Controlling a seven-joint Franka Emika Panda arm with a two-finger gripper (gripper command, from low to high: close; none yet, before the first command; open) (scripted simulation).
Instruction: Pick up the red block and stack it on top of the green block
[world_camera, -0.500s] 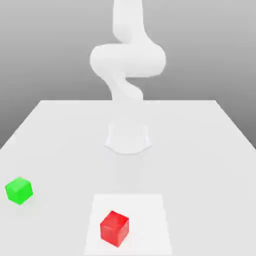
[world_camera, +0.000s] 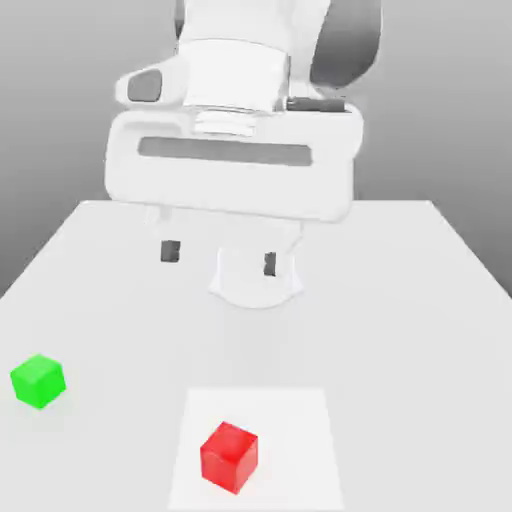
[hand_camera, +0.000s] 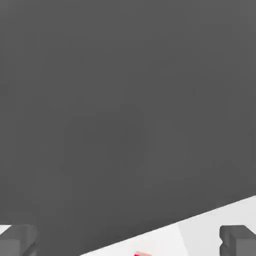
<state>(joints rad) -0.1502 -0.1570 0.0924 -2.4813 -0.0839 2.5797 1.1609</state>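
Gripper (world_camera: 219, 257) with fingers spread wide and empty hangs above and behind the small glossy red cube (world_camera: 229, 457), well apart from the small green cube (world_camera: 38, 380).

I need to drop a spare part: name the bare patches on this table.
The table is bare across the exterior view's right, beside the red block, and between the green block and the robot base. No spot is crowded.
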